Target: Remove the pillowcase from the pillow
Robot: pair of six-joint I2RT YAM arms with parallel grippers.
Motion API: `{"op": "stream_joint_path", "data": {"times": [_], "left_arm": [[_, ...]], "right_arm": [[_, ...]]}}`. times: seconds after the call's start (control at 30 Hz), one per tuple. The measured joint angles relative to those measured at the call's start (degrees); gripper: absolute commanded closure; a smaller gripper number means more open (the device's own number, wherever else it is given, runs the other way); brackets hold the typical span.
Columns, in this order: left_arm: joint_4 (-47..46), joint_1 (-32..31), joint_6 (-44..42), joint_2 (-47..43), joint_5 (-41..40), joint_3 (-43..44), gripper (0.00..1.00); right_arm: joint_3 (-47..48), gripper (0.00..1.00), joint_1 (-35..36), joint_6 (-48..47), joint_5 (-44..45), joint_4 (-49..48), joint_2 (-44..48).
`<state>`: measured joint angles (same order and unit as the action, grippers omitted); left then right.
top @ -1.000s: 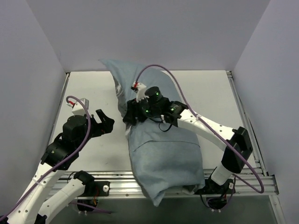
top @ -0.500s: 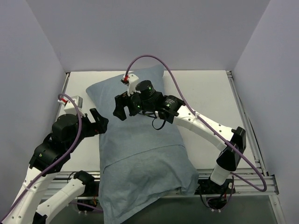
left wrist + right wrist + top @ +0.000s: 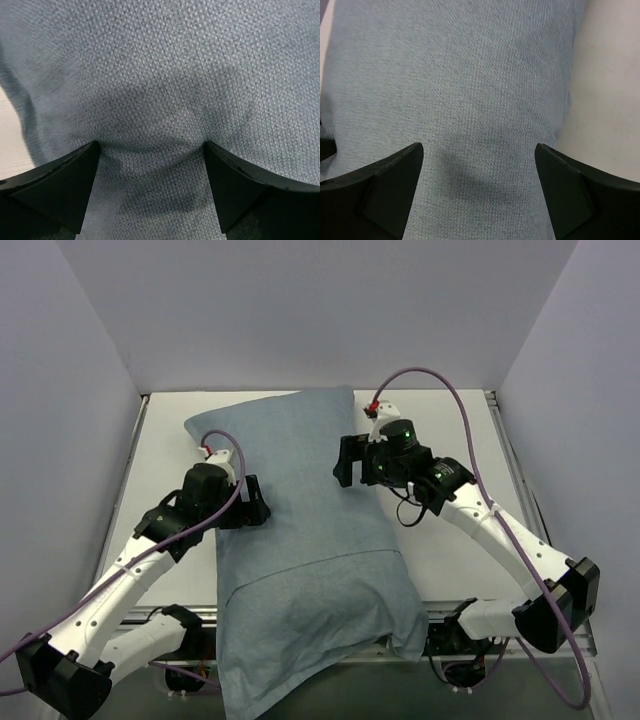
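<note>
You have one pillowcase [image 3: 300, 540] in front of you, two arms and two grippers, each arm trailing one purple cable [image 3: 440, 375]. The case shows its blue-grey side, a fine, even weave with a matte, slightly pebbled surface. It is a plump, rounded rectangle lying flat on the white table [image 3: 450, 430], running from the far left toward you, with its near end hanging over the table's front edge. A straight flap edge crosses it in the near half. The pillow inside is hidden under the cloth. A metal rail [image 3: 520, 477] runs along the table's right side.

Your left gripper [image 3: 255, 505] sits at the case's left edge. In the left wrist view its black, wedge-shaped fingers [image 3: 65, 185] stand wide apart and released, and the cloth swells up between them, touching both. Your right gripper [image 3: 342, 460] is at the case's right edge. Its fingers [image 3: 385, 180] are also spread wide, released, with cloth beneath and bare table showing to one side.

A second ago the case was bunched narrow and raised at its far end under the right gripper. Half a second ago that gripper was over the upper left part of the case. It now sits at the right edge, and the left gripper has come in from beside the case onto the cloth.
</note>
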<state>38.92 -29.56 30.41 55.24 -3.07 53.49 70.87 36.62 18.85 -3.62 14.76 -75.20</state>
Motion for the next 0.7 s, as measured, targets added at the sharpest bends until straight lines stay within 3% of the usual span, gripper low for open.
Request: {"op": "stream_joint_path", "data": {"times": [0.17,0.3,0.33,0.4,0.43,0.53,0.7], "left_arm": [[-5.9,0.1,2.0,4.1,4.5,-1.7,0.06],[-9.4,0.2,3.6,4.4,6.3,-4.2,0.06],[-9.9,0.3,4.0,4.0,6.4,-5.0,0.06],[-11.1,0.6,5.3,2.1,6.1,-7.5,0.06],[-11.6,0.7,6.0,0.8,5.8,-8.8,0.06],[-12.9,0.9,8.3,-3.6,4.5,-12.4,0.06],[-13.3,1.0,11.0,-5.7,3.8,-14.3,0.06]], "right_arm": [[-6.2,0.17,-3.7,0.8,-5.6,-1.7,-0.8],[-5.5,0.3,-4.4,0.4,-10.4,-4.7,-7.3],[-4.7,0.37,-4.3,0.2,-11.6,-5.4,-9.4],[-2.0,0.46,-4.3,-0.6,-13.9,-6.1,-13.9],[-0.2,0.56,-4.3,-1.1,-14.9,-6.2,-16.1],[6.9,0.67,-4.0,-2.9,-17.0,-6.1,-22.8],[20.7,0.68,-3.2,-6.8,-18.5,-7.7,-33.6]]}}
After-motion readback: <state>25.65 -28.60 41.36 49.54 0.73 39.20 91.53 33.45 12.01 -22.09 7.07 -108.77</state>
